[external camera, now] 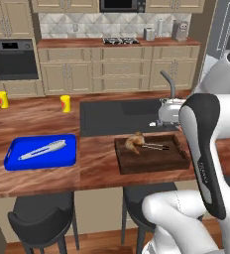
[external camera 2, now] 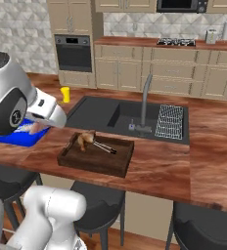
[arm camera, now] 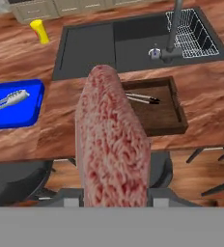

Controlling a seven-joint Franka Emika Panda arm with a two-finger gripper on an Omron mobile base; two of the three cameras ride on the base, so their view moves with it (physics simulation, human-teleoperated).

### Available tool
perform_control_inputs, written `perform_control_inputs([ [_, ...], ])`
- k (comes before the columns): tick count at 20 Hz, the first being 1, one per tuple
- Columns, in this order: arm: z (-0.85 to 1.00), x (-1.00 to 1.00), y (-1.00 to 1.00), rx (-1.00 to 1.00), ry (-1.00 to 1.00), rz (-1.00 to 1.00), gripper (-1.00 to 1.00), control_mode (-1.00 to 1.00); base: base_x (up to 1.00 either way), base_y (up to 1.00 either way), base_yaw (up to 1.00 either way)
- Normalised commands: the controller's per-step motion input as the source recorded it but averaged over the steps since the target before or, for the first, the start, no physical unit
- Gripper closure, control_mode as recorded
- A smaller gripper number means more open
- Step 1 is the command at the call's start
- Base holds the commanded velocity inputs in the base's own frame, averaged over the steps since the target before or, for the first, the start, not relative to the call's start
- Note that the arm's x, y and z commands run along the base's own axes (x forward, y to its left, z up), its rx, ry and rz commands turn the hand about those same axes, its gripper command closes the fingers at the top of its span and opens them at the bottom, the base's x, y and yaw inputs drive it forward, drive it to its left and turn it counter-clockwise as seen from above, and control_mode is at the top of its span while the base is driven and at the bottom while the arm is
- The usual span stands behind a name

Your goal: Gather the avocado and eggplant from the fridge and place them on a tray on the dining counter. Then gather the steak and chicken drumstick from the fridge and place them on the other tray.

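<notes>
My gripper (arm camera: 113, 200) is shut on the steak (arm camera: 113, 144), a long slab of pink marbled meat that stands up the middle of the hand view and hides the fingertips. In the right base view the steak (external camera 2: 35, 128) peeks out under the hand, above the right part of the blue tray. The chicken drumstick (external camera: 134, 141) (external camera 2: 84, 139) lies in the brown wooden tray (external camera: 154, 161) (external camera 2: 93, 161) (arm camera: 169, 116) beside dark-tipped tongs (external camera: 154, 146) (arm camera: 142, 99). The blue tray (external camera: 18, 161) (external camera 2: 17, 138) (arm camera: 17, 118) holds white tongs (external camera: 42, 149) (arm camera: 7, 100). Avocado and eggplant are out of view.
Behind the trays lie a black sink (external camera: 117, 116) with a faucet (external camera: 170, 84) and a dish rack (external camera 2: 170, 121). Two yellow bottles (external camera: 65, 103) (external camera: 2, 99) stand on the counter. Dark stools (external camera: 40, 218) sit under its near edge.
</notes>
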Motion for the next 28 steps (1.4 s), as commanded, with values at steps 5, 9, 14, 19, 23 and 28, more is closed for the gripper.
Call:
perform_control_inputs([
  [5,-0.70,0.14,-0.17,0.05,0.20,0.00,1.00,-1.00,0.00,0.00,0.00],
  [9,-0.77,0.00,-0.27,0.00,0.10,0.00,1.00,-1.00,0.00,0.00,0.00],
  [14,-0.35,0.33,-0.26,0.00,0.01,-0.05,1.00,-1.00,0.00,0.00,0.00],
  [19,-0.10,0.43,-0.38,-0.04,0.00,-0.08,1.00,-1.00,0.00,0.00,0.00],
  [23,-0.17,0.56,-0.27,-0.04,0.03,-0.09,1.00,-1.00,0.00,0.00,0.00],
  [28,-0.42,0.70,-0.09,-0.04,0.13,-0.06,1.00,-1.00,0.00,0.00,0.00],
])
